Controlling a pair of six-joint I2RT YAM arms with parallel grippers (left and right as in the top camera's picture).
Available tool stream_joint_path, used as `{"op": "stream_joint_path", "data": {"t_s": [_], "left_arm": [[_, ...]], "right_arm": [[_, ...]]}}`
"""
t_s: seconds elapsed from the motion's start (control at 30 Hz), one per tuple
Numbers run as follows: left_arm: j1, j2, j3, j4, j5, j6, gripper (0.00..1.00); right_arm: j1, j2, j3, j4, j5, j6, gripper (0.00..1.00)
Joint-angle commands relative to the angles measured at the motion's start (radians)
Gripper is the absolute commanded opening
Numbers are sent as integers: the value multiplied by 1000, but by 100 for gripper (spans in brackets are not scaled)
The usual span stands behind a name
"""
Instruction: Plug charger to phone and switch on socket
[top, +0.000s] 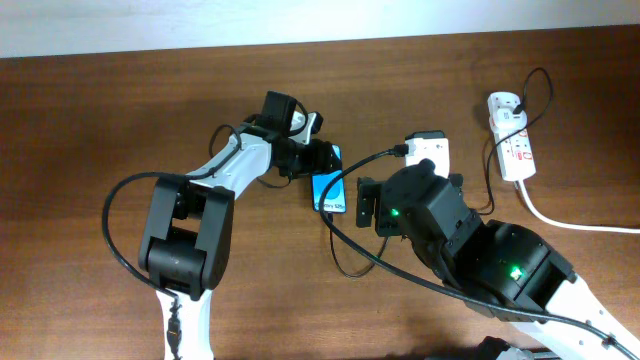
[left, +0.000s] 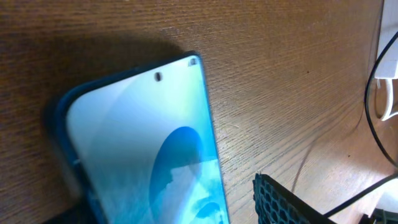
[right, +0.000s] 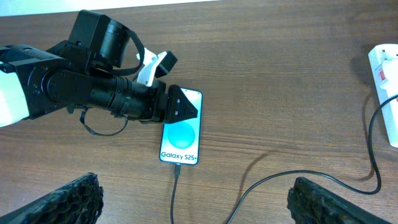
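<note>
The table (top: 100, 120) is brown wood with a fine visible grain, rather matt. The phone (right: 180, 134) has a smooth, glossy glass screen. The socket (top: 512, 140) at the far right looks like smooth white plastic. The pads (right: 329, 200) of the right gripper (right: 194, 190) are black, with a rough grid texture.

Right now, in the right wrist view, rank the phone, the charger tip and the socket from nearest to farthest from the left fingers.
1. Phone: its top end sits right at the left fingers.
2. Charger tip: at the phone's bottom edge, the end away from the fingers.
3. Socket: far off at the picture's right edge.
</note>
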Motion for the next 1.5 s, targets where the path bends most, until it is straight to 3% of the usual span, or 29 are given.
{"op": "stream_joint_path", "data": {"t_s": [0.0,0.07,0.17,0.27,0.33,0.37,0.4,0.43,0.5,0.57,0.63,0.77,0.83,0.9,1.13,1.33,1.47], "left_arm": [[3,13,23,-2,-12,5,64],[3,12,23,-29,-37,-6,59],[5,13,23,-74,-103,-9,63],[12,12,33,-82,-123,-8,88],[32,5,85,-155,-171,-8,100],[44,-9,122,-212,-224,-4,100],[57,-37,166,-274,-290,4,100],[69,-73,204,-323,-355,9,100],[93,-245,263,-353,-497,15,100],[93,-401,265,-306,-621,15,100],[93,-605,265,-231,-778,57,100],[95,-836,265,-161,-822,303,100],[95,-941,265,-169,-945,357,100],[95,-1033,265,-201,-965,393,100],[95,-1415,225,-229,-961,393,100],[100,-1752,-84,45,-962,434,100],[212,-1981,-305,242,-912,434,100]], "right_arm": [[-3,-1,6,-6,23,9,99],[-3,-1,6,-6,23,9,99],[-3,0,6,-5,23,8,99],[-3,19,6,11,47,8,99],[-14,37,6,-16,86,10,99],[-35,37,6,-29,86,37,97],[-75,37,6,-46,85,67,84],[-142,37,6,-62,78,69,61],[-309,37,10,-96,-8,68,27],[-454,37,10,-116,-102,68,6],[-652,41,10,-141,-222,68,4],[-949,114,10,-163,-361,52,4],[-1038,178,10,-174,-391,31,4],[-1089,234,22,-198,-390,31,4],[-1123,272,55,-201,-314,-28,4],[-1123,272,55,-213,-303,-102,4],[-1123,272,55,-239,-303,-128,4]]}}
